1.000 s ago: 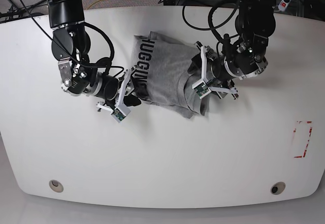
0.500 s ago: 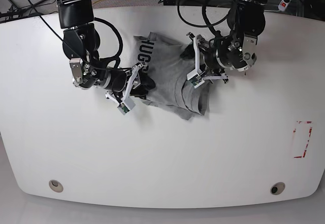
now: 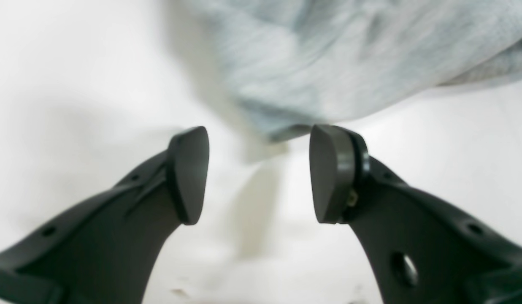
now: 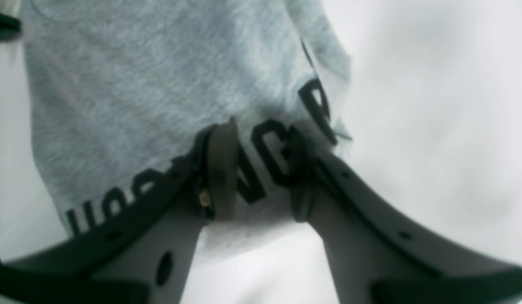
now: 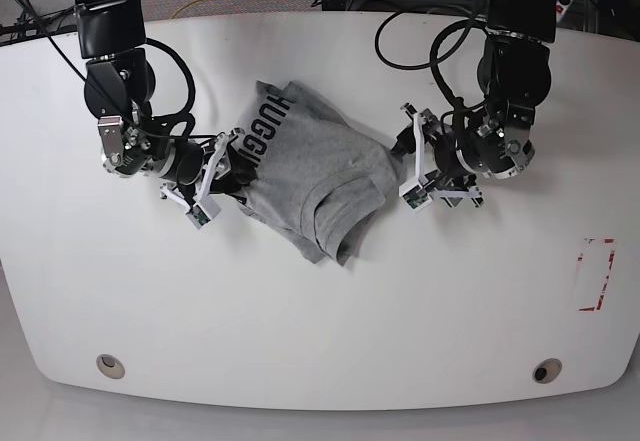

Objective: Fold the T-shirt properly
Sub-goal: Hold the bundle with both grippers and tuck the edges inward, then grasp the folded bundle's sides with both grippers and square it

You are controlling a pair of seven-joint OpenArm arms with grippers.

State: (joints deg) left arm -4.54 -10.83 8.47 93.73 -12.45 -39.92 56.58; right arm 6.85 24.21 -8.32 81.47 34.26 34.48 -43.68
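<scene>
Our right fingers are clamped on the lettered edge of the T-shirt, bunched mid-surface, while our left fingers sit released beside its hem, so any one-sided tug could easily drag the fold crooked.

A lab: white worktable, trailing cables, red tape marker.

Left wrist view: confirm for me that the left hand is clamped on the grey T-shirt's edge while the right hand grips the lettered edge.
Not quite. The left wrist view shows the left hand open, its fingers apart and empty, with the T-shirt edge just beyond the tips. The right hand does grip the lettered edge.
</scene>
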